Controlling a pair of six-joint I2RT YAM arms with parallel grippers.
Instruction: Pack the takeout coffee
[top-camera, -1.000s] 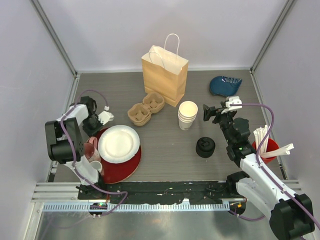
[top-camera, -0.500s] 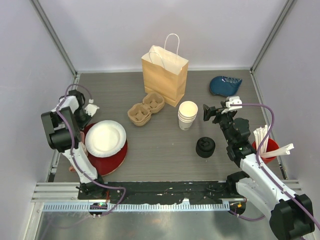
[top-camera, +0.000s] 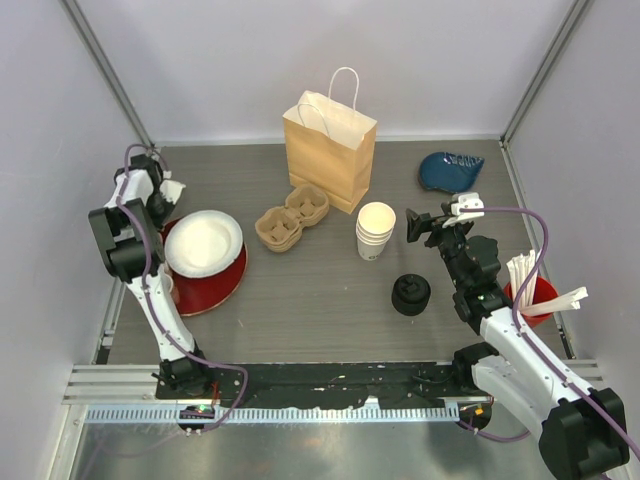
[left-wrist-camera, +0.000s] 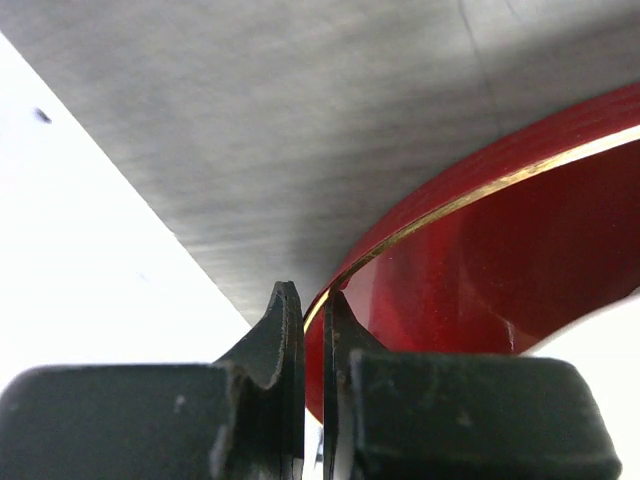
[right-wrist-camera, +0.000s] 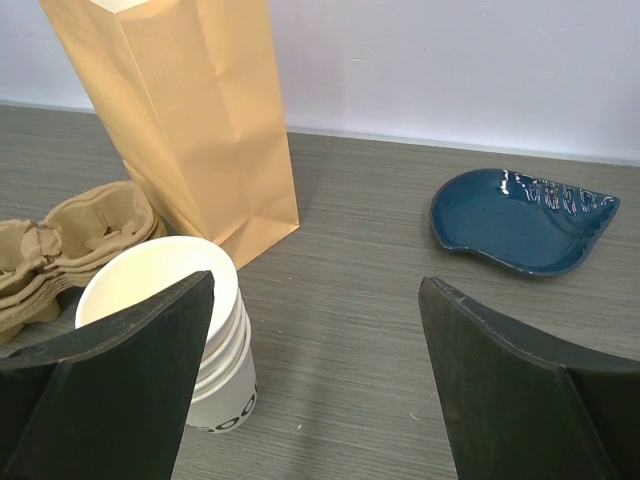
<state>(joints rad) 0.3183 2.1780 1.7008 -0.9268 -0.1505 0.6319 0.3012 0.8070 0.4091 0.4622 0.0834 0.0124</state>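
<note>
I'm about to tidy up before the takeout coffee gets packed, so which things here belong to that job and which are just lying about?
Likely for the job: stack of paper cups, black lids, cardboard cup carrier, paper bag.
Lying about: blue dish, red plate, white paper plate, red container with white pieces.

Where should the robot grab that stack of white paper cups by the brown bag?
Probably across the top cup's wall just under the rim, coming from the right. The stack of paper cups stands upright with round sides free there; the paper bag stands behind it, the cup carrier to its left, and the open right hand faces it from that side.
</note>
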